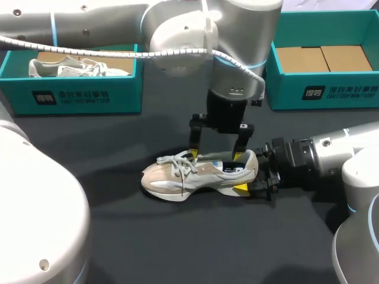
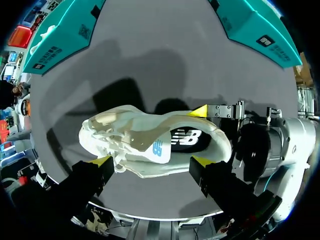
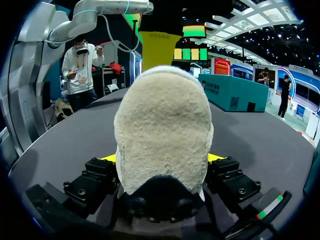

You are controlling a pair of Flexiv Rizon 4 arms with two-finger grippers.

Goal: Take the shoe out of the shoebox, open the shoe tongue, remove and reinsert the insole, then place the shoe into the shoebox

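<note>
Right gripper clamped on the shoe's heel, left gripper open above it

The shoe [image 1: 195, 174] lies on its sole in the middle of the dark table [image 1: 118, 242], outside both boxes, with its toe towards my left and its heel towards my right. My right gripper [image 1: 250, 176] comes in low from the right, and its two fingers press the heel from both sides. My left gripper [image 1: 216, 155] hangs just over the shoe's opening with its fingers spread wide and nothing between them. The dark insole [image 2: 187, 139] shows inside the opening. At the far edge stand two teal boxes: the left box [image 1: 77, 97] holds a second shoe [image 1: 77, 68], and the right box [image 1: 323, 89] shows only its brown cardboard floor.
</note>
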